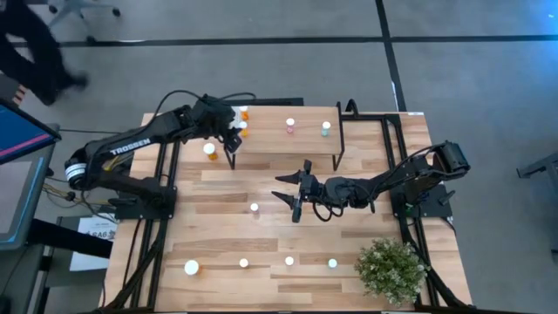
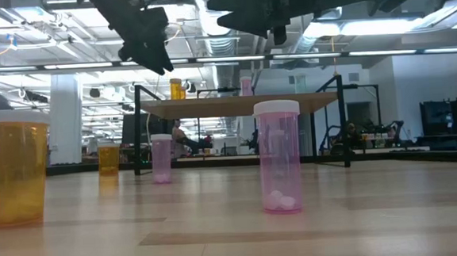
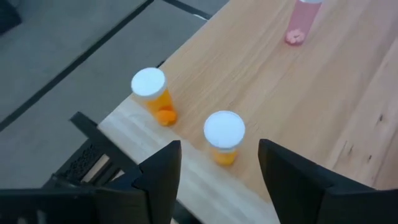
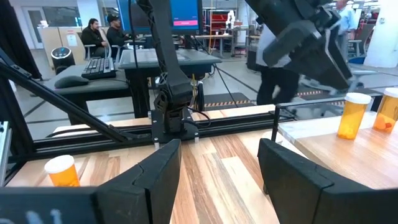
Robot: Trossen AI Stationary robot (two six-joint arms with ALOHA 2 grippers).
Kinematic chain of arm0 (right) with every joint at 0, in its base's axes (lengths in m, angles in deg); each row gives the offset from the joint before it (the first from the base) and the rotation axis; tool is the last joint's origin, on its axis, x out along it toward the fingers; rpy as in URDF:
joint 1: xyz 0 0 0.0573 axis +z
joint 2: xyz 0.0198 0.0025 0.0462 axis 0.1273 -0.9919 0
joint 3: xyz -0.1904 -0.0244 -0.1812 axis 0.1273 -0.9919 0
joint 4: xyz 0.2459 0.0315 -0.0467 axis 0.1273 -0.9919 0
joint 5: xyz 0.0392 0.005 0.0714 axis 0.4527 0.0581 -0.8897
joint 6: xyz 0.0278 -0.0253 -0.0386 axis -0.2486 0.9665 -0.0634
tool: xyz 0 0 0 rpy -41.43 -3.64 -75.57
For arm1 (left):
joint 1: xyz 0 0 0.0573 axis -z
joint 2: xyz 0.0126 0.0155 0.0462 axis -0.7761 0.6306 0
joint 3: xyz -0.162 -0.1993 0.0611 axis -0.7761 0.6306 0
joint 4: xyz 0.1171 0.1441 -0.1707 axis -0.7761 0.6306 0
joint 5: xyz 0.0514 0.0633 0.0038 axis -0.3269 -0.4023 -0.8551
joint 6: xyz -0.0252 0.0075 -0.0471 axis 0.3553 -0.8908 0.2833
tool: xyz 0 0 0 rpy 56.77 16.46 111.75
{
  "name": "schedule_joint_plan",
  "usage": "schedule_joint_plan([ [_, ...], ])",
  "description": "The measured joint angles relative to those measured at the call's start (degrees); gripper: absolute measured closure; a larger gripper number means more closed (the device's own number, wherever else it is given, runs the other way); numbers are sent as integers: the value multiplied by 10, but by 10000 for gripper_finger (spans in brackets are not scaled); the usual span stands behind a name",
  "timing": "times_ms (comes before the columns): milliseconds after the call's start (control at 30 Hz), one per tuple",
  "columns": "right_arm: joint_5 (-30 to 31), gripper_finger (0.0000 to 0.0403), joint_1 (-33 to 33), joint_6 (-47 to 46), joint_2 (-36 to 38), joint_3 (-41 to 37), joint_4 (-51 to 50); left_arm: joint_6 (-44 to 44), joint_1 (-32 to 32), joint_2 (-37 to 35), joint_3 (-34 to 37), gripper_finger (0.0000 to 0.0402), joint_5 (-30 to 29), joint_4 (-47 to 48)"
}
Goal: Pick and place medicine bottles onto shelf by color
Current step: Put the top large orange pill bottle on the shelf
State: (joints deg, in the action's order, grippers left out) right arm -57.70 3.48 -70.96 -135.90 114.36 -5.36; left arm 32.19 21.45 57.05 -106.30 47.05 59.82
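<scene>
The left gripper (image 1: pixel 234 131) hangs over the shelf (image 1: pixel 305 144) at its ten o'clock corner, fingers spread, holding nothing, above two small orange bottles (image 3: pixel 224 135). Best to lift straight up so neither topples. The right gripper (image 1: pixel 295 194) waits mid-table, also released. On the shelf I count two orange, one pink (image 1: pixel 290 127), one teal (image 1: pixel 325 129); six more on the table, colours partly unclear.

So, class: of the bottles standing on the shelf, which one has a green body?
The green bottle, at the shelf's right end. The others on the shelf are two orange at the left end and one pink beside it.
</scene>
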Motion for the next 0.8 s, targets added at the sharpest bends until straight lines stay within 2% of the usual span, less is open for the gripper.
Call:
schedule_joint_plan([
  [467, 0, 168, 0, 0, 0, 0, -6, 11, 2, -84, 3, 195, -3, 63],
  [800, 0, 168, 0, 0, 0, 0, -9, 47, 15, -200, 105, 195, -29, 36],
])
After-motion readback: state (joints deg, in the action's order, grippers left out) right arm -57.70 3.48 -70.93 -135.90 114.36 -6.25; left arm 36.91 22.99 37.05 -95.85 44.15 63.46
